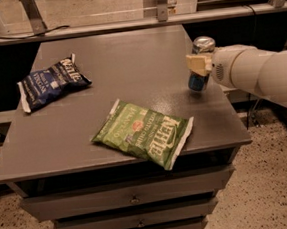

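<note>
as i sweep across from the left, the first thing on the surface (pixel 128 57) is a dark blue chip bag (pixel 53 83). it lies flat near the left edge, well apart from everything else. nearer the front, about the middle, lies a green chip bag (pixel 144 133), also flat, with one corner that seems to poke just past the front edge. nothing touches either bag.

further right, near the right edge, is the can (pixel 198 81), blue-sided, silver-topped and leaning a little. my pincer (pixel 199 64) is closed around its middle, with a pale finger (pixel 195 63) pressed across the side facing the camera. i cannot tell whether the can's base rests on the surface or hangs just above it (a shadow sits close beneath). the white arm (pixel 260 73) comes in from the right, from beyond the surface.

my reading of progress is that the grasp on the can is made and looks firm, so that part is done. the can has not been let go, and both bags lie untouched.

the surface itself is a plain grey top over a stack of drawers (pixel 133 200). behind it runs a metal rail (pixel 125 25) with upright posts, and a cable (pixel 31 33) lies along it at the left. the floor (pixel 280 190) at the right is speckled stone.
</note>
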You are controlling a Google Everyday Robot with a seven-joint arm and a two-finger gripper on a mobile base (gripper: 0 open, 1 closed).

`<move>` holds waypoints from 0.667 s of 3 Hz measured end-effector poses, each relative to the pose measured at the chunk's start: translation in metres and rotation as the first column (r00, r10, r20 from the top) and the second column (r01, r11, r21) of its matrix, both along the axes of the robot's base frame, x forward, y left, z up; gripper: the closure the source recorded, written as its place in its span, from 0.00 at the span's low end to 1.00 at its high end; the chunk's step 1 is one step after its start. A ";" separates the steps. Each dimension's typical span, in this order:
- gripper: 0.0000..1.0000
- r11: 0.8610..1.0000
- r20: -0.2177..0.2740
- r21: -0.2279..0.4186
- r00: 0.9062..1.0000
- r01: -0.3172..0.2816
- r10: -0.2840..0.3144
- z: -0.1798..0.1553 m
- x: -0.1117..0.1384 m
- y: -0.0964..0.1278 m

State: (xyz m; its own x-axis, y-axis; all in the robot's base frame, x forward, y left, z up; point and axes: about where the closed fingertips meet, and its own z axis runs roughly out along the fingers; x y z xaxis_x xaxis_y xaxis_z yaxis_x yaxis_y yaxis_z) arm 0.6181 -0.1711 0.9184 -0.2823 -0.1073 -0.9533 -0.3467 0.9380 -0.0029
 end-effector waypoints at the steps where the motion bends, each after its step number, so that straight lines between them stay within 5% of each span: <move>1: 1.00 0.999 0.014 -0.015 0.999 0.032 -0.031 0.010 -0.013 -0.016; 2: 1.00 1.000 0.007 0.022 1.000 0.007 -0.007 -0.002 -0.019 0.004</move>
